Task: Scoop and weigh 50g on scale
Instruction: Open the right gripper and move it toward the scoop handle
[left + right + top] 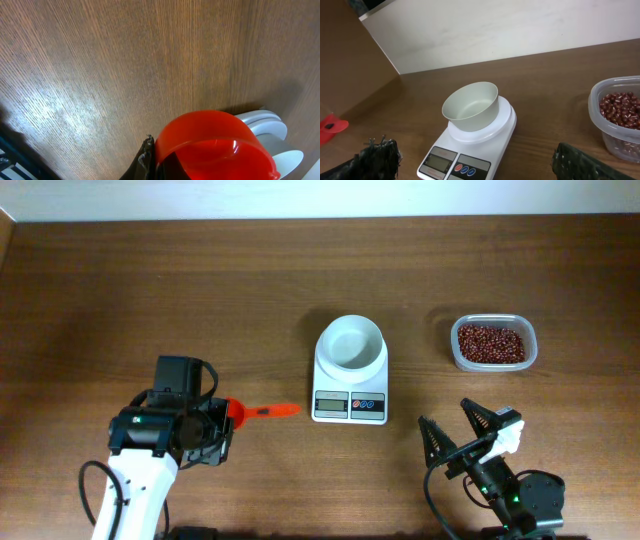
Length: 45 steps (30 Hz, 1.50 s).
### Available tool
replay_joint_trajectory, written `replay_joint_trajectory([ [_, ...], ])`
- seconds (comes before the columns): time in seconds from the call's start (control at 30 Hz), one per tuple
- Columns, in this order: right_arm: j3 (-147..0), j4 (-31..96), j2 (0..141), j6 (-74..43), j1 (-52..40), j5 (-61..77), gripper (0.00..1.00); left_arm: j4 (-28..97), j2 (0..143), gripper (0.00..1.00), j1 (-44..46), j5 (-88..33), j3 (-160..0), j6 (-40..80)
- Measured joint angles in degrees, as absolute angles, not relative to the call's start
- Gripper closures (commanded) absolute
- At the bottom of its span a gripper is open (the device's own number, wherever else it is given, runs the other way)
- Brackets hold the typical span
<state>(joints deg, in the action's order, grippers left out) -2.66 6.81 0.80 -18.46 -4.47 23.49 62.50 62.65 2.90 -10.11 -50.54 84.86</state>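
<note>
The white scale [349,392] stands mid-table with an empty round white bowl [351,343] on it; the right wrist view shows the same scale [496,134] and bowl [471,106] ahead. My left gripper [218,423] is shut on a red scoop [262,411], gripping at its round cup end, with the handle pointing right toward the scale. In the left wrist view the red cup [215,145] fills the lower frame beside one dark finger [146,157]. My right gripper [447,416] stands open and empty to the right of the scale.
A clear plastic tub [455,340] holding red beans [491,342] sits to the right of the scale, also at the right edge of the right wrist view [594,107]. The table's far edge meets a pale wall [495,30].
</note>
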Motion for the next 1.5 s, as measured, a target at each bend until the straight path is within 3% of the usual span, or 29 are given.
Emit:
replay_joint_trajectory([
  [0.6, -2.63, 5.56, 0.8, -18.94, -4.47, 23.83, 0.01, 62.52, 62.65, 1.0, 2.9, -12.05, -50.54, 84.86],
  [1.07, -2.61, 5.5, 0.8, -40.75, -4.47, 41.12, 0.01, 62.5, 62.67, 1.0, 2.9, -12.01, -50.54, 84.86],
  [1.5, -6.04, 9.67, 4.27, -43.38, -4.47, 42.15, 0.0, 62.52, 62.67, 1.0, 2.9, -11.6, -50.54, 84.86],
])
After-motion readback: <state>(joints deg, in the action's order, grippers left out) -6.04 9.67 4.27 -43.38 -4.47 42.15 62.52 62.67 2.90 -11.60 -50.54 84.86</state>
